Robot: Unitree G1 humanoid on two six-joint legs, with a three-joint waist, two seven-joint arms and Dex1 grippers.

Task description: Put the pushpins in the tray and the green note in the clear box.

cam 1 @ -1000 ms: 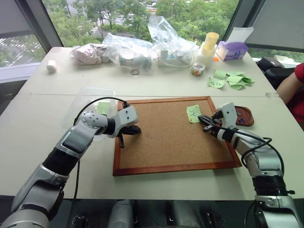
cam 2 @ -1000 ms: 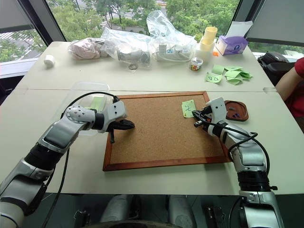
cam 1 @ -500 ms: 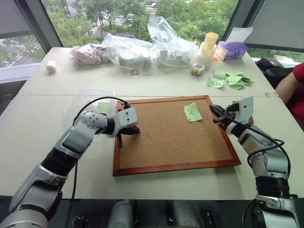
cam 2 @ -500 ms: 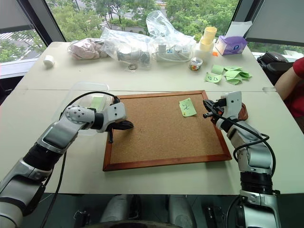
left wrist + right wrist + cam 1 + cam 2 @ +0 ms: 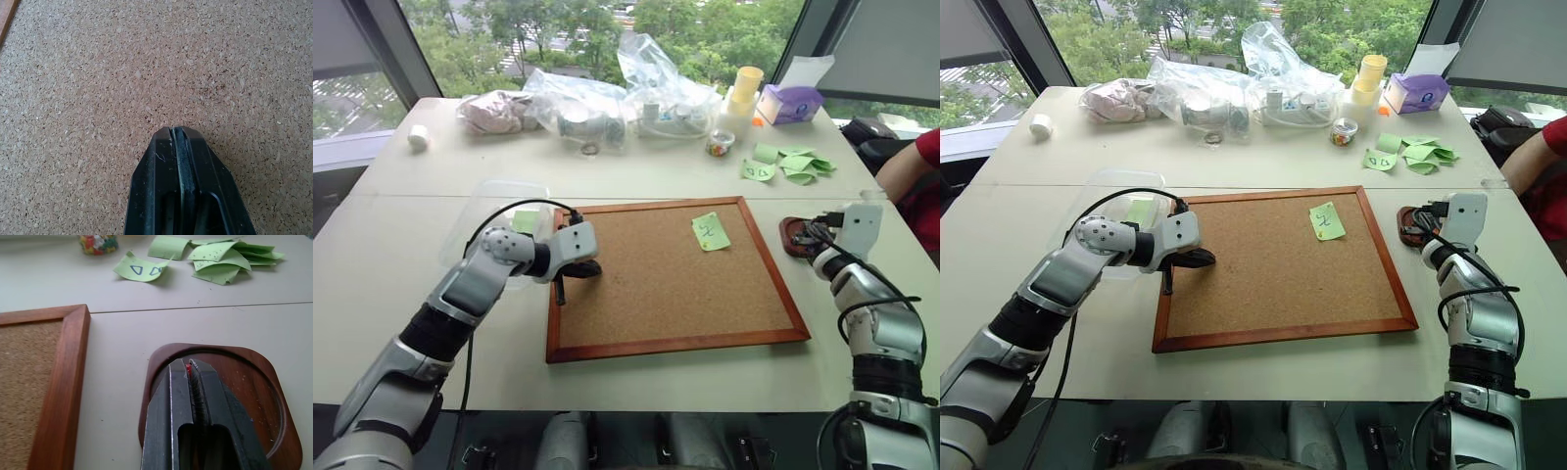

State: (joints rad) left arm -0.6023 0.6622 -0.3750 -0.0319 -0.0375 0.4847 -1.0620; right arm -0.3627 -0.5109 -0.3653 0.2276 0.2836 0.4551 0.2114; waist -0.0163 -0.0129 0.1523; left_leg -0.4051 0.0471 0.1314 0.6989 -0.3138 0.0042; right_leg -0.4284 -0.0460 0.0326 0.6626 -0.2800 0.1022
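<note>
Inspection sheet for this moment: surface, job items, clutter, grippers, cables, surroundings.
Surface: pale table carrying a corkboard.
Job's things: green note lies on the corkboard; tray beside its frame; clear box at the other side; red pushpin pinched at the right fingertips.
Clutter: plastic bags, loose green notes, purple tissue box.
Grippers: left gripper shut over the cork; right gripper shut on the pushpin over the tray.
Cables: black cable looping over the left arm.
Surroundings: windows, trees; a person's red sleeve.
</note>
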